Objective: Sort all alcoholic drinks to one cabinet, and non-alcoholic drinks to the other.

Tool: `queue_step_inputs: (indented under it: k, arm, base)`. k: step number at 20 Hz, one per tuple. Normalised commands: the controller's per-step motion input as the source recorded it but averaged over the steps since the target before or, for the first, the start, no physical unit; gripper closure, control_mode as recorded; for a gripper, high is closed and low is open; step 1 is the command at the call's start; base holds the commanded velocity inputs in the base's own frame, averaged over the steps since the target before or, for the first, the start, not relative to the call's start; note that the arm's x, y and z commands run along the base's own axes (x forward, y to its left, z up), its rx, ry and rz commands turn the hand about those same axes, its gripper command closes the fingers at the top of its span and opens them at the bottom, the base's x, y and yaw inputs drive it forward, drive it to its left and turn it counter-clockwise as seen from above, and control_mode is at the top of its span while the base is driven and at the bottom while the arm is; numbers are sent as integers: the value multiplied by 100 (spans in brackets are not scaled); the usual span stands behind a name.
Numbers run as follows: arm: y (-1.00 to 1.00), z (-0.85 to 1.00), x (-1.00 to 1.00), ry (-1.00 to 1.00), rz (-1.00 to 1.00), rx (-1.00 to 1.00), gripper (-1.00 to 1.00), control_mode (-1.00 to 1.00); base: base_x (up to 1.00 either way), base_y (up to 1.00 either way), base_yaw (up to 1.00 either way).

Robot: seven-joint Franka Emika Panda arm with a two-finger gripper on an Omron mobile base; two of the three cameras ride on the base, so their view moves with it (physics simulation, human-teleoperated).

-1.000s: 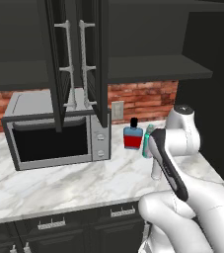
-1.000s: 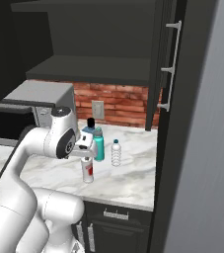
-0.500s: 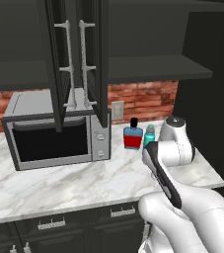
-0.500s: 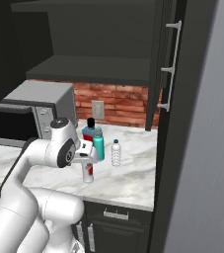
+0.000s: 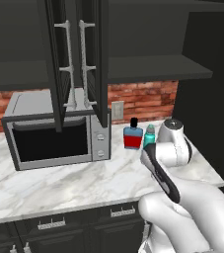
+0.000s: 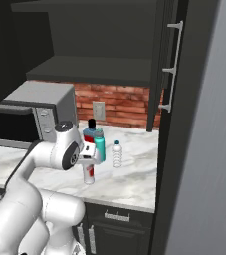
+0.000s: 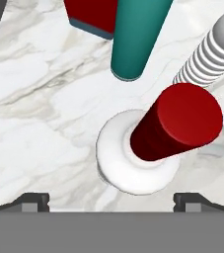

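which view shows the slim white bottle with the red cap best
The hand view: the slim white bottle sits close to the open gripper, red cap up. The right base view shows its lower half; in the left, the arm blocks it.

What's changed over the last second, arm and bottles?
The arm has swung lower, bringing the hand down close to the slim white bottle; its red cap is not yet between the open fingers. Nothing gripped yet. The squat blue bottle, teal bottle, clear ribbed bottle and cabinet doors are unmoved.
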Motion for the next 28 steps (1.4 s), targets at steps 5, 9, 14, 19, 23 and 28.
queue_step_inputs:
  k: [5, 9, 14, 19, 23, 28]
  arm:
    - [-8, 0, 22, 7, 0, 0, -100, -100]
    - [-11, -2, 18, 4, 0, 0, -100, -100]
    - [-4, -9, 11, 0, 0, 0, -100, -100]
    - [0, -26, 1, -6, 0, 0, 100, -100]
    - [0, -30, 0, -10, 0, 2, 100, -100]
    - [-4, -23, 0, -8, 0, 5, 100, -100]
  base:
    - [0, 0, 0]
    - [0, 0, 0]
    - [0, 0, 0]
    - [0, 0, 0]
    - [0, 0, 0]
    - [0, 0, 0]
